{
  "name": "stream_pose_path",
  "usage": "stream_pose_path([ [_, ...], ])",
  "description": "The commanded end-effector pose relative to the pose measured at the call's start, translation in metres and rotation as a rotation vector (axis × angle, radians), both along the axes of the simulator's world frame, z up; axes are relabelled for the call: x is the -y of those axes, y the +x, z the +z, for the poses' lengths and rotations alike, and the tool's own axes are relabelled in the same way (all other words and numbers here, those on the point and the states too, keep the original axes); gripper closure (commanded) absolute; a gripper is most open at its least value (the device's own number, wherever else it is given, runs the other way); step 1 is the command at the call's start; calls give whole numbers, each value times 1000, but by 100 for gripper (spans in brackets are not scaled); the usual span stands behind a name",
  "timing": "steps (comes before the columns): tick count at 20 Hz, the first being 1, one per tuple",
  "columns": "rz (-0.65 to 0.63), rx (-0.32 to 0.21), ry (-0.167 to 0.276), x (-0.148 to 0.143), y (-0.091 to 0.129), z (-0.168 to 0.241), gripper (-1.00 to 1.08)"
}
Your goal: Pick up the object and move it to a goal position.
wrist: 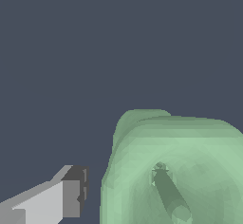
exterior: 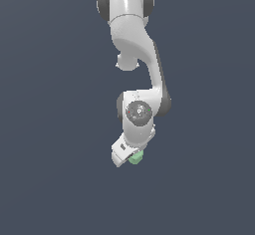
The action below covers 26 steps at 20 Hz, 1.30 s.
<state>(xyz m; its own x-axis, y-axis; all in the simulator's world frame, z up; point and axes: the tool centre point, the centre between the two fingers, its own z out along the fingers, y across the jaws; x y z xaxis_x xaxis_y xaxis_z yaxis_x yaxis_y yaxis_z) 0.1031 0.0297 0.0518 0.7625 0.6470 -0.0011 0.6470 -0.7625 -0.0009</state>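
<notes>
Plain slate backdrop; one arm [exterior: 134, 55]; one green cup [exterior: 136, 157].

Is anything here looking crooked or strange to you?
Somewhat: the green object sits beside the one visible finger, off-centre, and the gripper is tilted. No spill or damage shows.

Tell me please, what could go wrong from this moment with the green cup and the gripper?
1. In the wrist view, the one visible finger stands beside the green cup with a gap, so the grasp may not be made yet; lifting now could leave the cup behind.
2. In the exterior view, the gripper hides most of the cup, so centring is hard to judge; an off-centre closing might push or tip it.
</notes>
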Motion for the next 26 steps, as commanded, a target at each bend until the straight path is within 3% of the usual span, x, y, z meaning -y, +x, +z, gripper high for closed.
stream_pose_path([
  [1, 0, 1, 0, 0, 1, 1, 108],
  [16, 0, 1, 0, 4, -1, 6, 108],
  [26, 0, 1, 0, 39, -17, 51, 108],
])
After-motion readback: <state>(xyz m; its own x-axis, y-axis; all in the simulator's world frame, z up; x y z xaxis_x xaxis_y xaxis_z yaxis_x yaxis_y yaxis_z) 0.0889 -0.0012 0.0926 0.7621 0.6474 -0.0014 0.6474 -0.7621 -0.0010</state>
